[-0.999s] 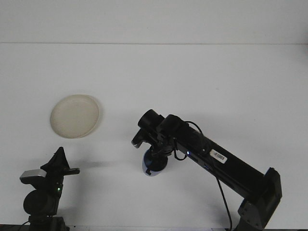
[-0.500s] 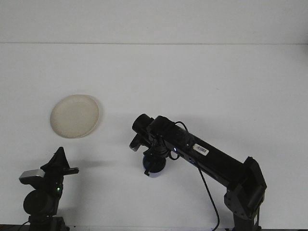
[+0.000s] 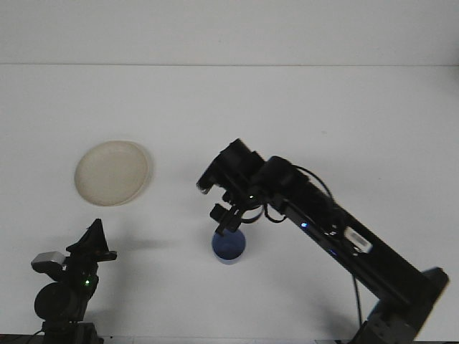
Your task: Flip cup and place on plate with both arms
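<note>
The blue cup (image 3: 229,248) stands upright on the white table, its opening facing up, a little in front of the table's middle. My right gripper (image 3: 226,222) reaches down from the right and is open just above the cup's far rim. The cream plate (image 3: 112,173) lies flat at the left, well apart from the cup, with nothing on it. My left gripper (image 3: 94,240) sits low at the front left corner, in front of the plate and holding nothing that I can see.
The right arm (image 3: 337,229) slants across the front right of the table. The table's back edge (image 3: 229,65) meets a pale wall.
The right wrist has turned and lifted, and the cup has stayed upright. The left arm has barely moved.
</note>
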Controlling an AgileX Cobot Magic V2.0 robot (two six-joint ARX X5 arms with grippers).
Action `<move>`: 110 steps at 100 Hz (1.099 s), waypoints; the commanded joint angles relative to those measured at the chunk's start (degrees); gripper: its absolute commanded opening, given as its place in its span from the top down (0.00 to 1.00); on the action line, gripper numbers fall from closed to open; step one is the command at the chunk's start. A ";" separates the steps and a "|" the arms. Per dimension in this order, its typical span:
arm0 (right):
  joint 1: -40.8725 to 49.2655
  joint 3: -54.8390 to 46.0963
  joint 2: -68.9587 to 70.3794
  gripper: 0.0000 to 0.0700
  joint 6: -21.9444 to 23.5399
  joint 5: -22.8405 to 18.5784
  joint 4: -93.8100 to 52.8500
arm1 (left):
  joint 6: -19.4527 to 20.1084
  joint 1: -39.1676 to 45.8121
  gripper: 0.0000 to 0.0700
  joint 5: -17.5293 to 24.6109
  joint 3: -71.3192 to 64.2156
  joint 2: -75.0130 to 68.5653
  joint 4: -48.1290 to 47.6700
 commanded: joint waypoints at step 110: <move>-35.47 -75.17 -67.43 0.39 6.08 -3.69 55.84 | 25.22 -14.56 0.38 25.35 55.56 58.82 -34.47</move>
